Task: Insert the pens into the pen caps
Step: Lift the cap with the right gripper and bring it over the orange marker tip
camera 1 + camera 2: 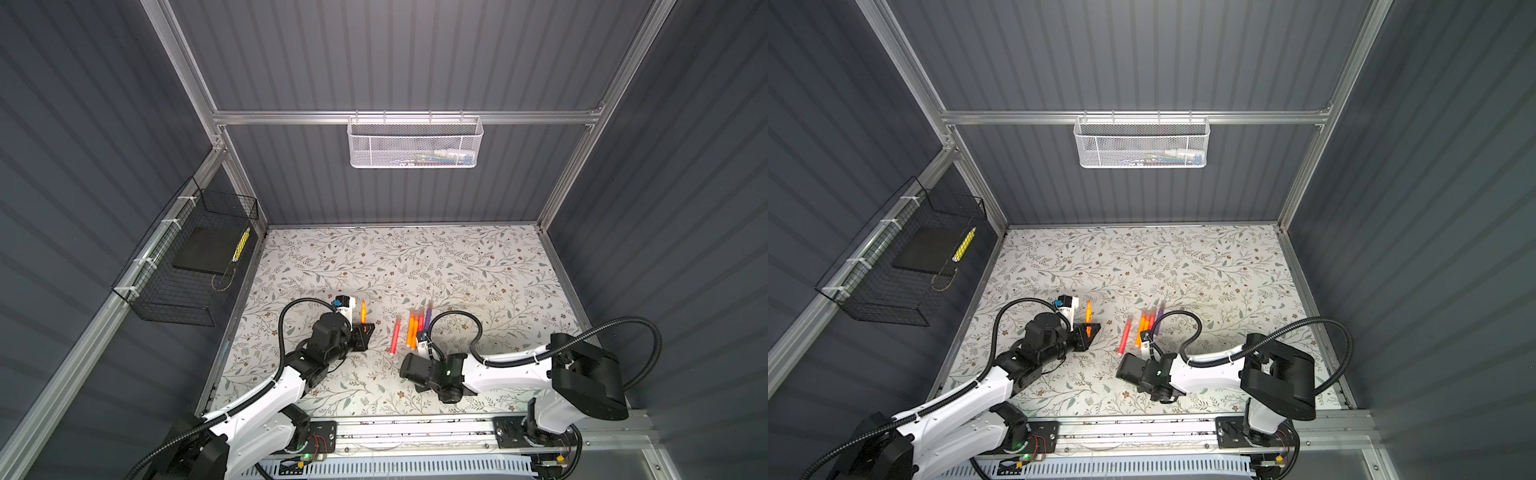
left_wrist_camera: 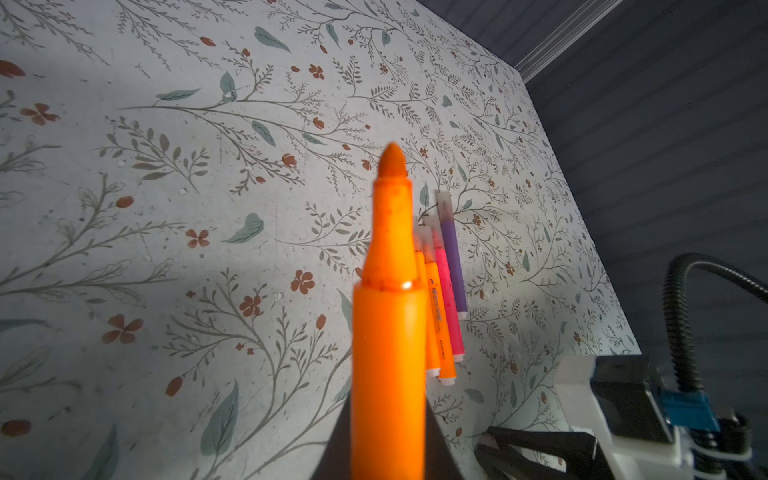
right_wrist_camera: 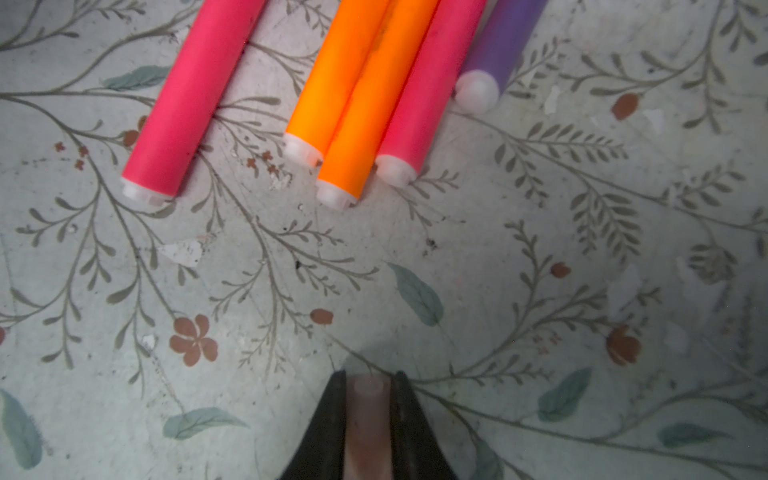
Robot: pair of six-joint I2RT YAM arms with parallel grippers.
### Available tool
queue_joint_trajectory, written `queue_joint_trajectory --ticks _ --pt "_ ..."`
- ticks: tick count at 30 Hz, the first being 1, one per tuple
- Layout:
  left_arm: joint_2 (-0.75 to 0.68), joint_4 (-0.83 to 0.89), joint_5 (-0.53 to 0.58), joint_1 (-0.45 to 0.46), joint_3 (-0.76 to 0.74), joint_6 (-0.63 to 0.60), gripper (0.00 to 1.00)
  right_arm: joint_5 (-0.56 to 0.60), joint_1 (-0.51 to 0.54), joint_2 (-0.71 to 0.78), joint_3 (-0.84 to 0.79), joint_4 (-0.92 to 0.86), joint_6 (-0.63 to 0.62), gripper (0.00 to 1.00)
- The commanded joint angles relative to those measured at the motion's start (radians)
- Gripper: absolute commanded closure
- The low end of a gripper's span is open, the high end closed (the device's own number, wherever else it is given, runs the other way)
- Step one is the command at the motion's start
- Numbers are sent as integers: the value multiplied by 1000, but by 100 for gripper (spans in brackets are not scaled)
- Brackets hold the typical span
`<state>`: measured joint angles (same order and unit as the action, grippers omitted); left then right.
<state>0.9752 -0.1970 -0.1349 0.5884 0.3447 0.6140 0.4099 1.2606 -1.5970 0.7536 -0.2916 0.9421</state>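
Note:
My left gripper [image 1: 365, 329] is shut on an orange pen [image 2: 388, 316], which stands upright with its bare tapered tip [image 2: 392, 160] on top; both top views show it [image 1: 1088, 312]. My right gripper [image 3: 369, 384] is shut on a translucent pinkish pen cap [image 3: 368, 419], low over the table just short of the lying pens' near ends. One pink pen [image 1: 395, 334] lies apart. Beside it lie two orange pens [image 3: 357, 95], a pink one [image 3: 428, 87] and a purple one [image 2: 452, 262]. In the left wrist view the purple pen wears a pale cap [image 2: 444, 204] on its far end.
The table [image 1: 415, 266] has a floral cover. A white mesh basket [image 1: 415, 143] hangs on the back wall. A black wire basket [image 1: 166, 291] on the left wall holds a dark slab and a yellow patterned stick [image 1: 241, 245]. The right arm's cable [image 1: 461, 318] loops beside the pens.

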Motion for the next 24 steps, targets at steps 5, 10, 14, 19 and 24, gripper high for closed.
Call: queue_joint_trajectory --ticks 5,10,14,19,24 --pt "16 -119 -120 20 -23 -3 100 -123 -115 147 -144 163 -30 91" --pt "30 -145 -60 148 0 -48 100 -134 -210 349 -235 246 -50 97" --pt "93 -185 -42 244 32 -85 100 -143 -287 530 -306 342 -48 99" --pt "188 -220 -29 310 71 -112 100 -108 -344 699 -334 381 -54 99" --pt "263 -308 -33 349 83 -101 100 -93 -372 815 -409 556 -69 100"
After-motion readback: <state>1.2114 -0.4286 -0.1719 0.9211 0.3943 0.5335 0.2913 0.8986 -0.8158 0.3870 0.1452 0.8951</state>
